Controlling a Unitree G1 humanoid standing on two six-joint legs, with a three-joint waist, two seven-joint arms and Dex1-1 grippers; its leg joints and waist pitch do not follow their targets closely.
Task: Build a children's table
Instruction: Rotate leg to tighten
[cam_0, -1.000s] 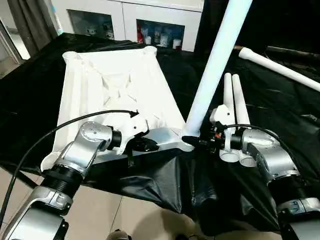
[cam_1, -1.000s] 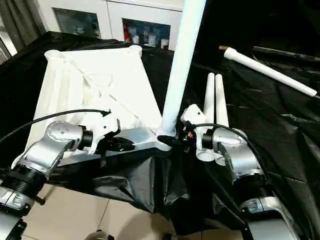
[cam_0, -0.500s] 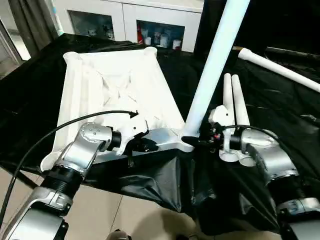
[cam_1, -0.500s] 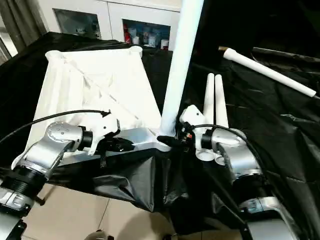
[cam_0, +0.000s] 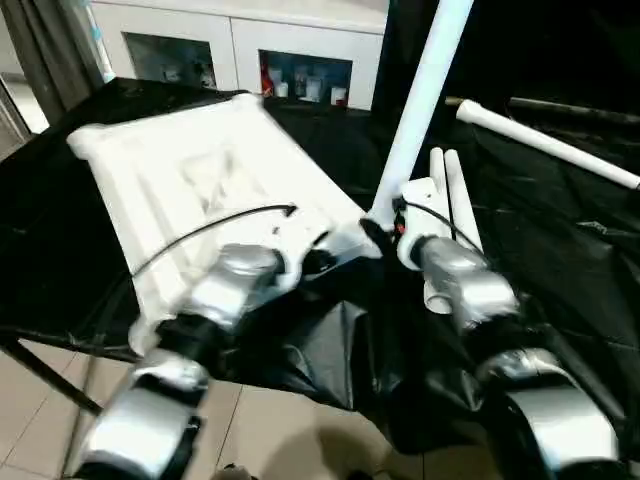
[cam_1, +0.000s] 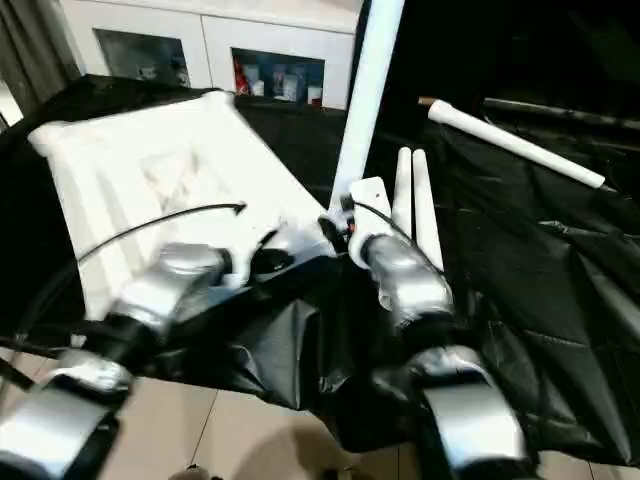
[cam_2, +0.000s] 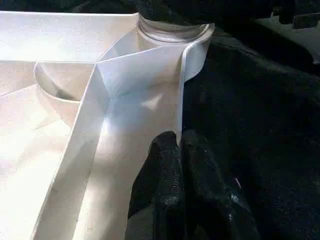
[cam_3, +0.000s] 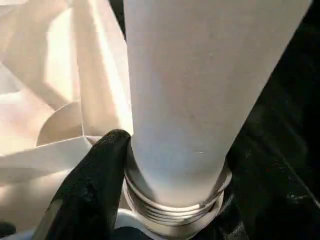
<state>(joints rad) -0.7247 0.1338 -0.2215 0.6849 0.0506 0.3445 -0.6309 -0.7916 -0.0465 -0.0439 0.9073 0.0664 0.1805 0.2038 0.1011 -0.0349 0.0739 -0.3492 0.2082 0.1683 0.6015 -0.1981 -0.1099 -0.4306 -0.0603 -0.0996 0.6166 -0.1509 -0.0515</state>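
**Upright Leg at the Tabletop's Near Corner Socket**

The white tabletop (cam_0: 200, 180) lies underside up on the black-draped table (cam_0: 560, 250), ribs facing upward. One white leg (cam_0: 420, 100) stands upright in the round corner socket (cam_2: 172, 32) at the tabletop's near corner, tilted slightly. The right wrist view shows the threaded collar at the base of this leg sitting at the socket mouth.

The right claw (cam_0: 378, 232) is at the base of the upright leg. One black finger (cam_3: 95, 185) lies against the leg's collar on the tabletop side; the opposite finger is hidden behind the leg. The jaws stand partly open, around the leg's base; whether they press firmly on it cannot be told.

The left claw (cam_2: 175, 165) is clenched, its two black fingers pressed together on the thin edge wall of the tabletop, which runs between their tips. This grip sits on the near edge, just beside the corner socket and close to the right claw.

Two more legs (cam_0: 445, 190) lie side by side on the black cover, just beyond the right claw and next to the upright leg. A fourth leg (cam_0: 545, 140) lies farther off on that side, well apart from both claws.

Beyond the table stands a white cabinet (cam_0: 230, 45) with glass doors.
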